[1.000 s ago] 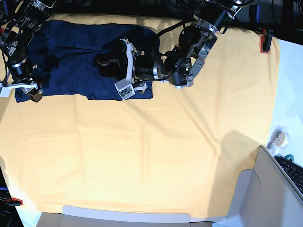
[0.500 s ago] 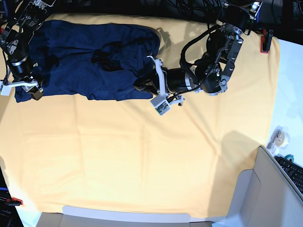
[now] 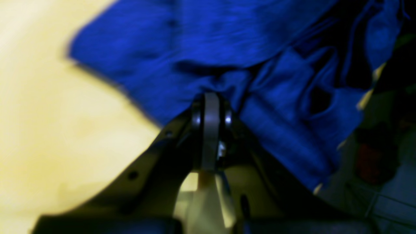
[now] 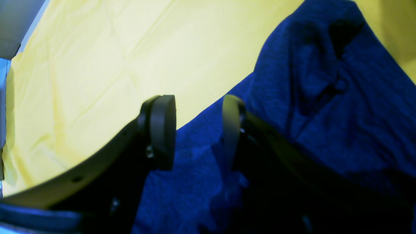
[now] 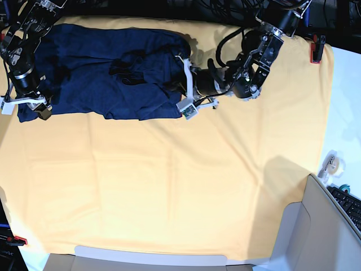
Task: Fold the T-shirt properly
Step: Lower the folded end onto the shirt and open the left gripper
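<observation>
The navy T-shirt (image 5: 84,62) lies spread across the far left of the table in the base view. My left gripper (image 5: 174,90) is at the shirt's right edge. In the left wrist view its fingers (image 3: 211,107) are pressed together, and the T-shirt (image 3: 227,39) lies beyond them. My right gripper (image 5: 35,110) sits at the shirt's near-left corner. In the right wrist view this gripper (image 4: 198,130) stands open, with its fingers (image 4: 162,130) apart over the T-shirt (image 4: 325,113). Folds of fabric lie in the gap.
A yellow-orange cloth (image 5: 169,186) covers the table. Red clamps (image 5: 317,48) hold it at the far right and the near-left corner. A beige panel (image 5: 316,226), a keyboard (image 5: 350,206) and a small round object (image 5: 333,164) sit at the right.
My left arm swung from the shirt's middle to its right edge, and its jaws went from open to shut. The right arm has stayed put.
</observation>
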`<state>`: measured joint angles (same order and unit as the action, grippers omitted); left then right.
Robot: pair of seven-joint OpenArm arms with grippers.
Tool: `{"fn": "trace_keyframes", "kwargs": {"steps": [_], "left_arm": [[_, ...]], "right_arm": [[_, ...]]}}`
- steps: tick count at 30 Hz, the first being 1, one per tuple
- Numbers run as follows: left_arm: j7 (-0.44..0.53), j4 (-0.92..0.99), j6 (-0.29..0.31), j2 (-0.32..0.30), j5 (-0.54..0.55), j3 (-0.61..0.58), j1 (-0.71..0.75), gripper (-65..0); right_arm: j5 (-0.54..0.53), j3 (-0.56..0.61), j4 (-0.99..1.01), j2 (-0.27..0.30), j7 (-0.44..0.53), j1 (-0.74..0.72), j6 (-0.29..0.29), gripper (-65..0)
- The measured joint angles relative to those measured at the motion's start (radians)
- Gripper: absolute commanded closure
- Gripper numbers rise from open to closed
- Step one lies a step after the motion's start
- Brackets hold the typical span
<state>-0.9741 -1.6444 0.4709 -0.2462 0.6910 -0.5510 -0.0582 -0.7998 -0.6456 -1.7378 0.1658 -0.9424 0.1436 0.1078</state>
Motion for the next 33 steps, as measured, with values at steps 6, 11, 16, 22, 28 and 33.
{"fn": "trace_keyframes", "kwargs": {"steps": [6,11,16,22,28,33], "left_arm": [[0.000,-0.001,0.000,0.003,-0.004,-0.003,-0.009,0.0],[0.000,-0.001,0.000,0.003,-0.004,-0.003,-0.009,0.0],[-0.001,0.000,-0.004,0.016,-0.005,-0.002,-0.032,0.0],[0.006,0.045,-0.004,0.055,-0.007,-0.002,-0.039,0.0],[0.008,0.085,-0.007,0.097,-0.097,-0.003,-0.073,0.0],[0.003,0.085,-0.004,0.131,-0.135,-0.003,-0.071,0.0]], "right_arm": [[0.000,0.000,0.000,0.000,0.001,0.007,0.000,-24.0],[0.003,0.000,0.001,0.000,0.000,0.013,0.000,-24.0],[0.003,0.000,0.001,0.000,0.000,0.012,0.000,-24.0],[0.003,0.000,0.001,0.000,0.000,0.014,0.000,-24.0],[0.003,0.000,0.001,0.000,0.000,0.012,0.000,-24.0],[0.001,0.000,0.001,0.000,0.000,0.013,0.000,-24.0]]}}
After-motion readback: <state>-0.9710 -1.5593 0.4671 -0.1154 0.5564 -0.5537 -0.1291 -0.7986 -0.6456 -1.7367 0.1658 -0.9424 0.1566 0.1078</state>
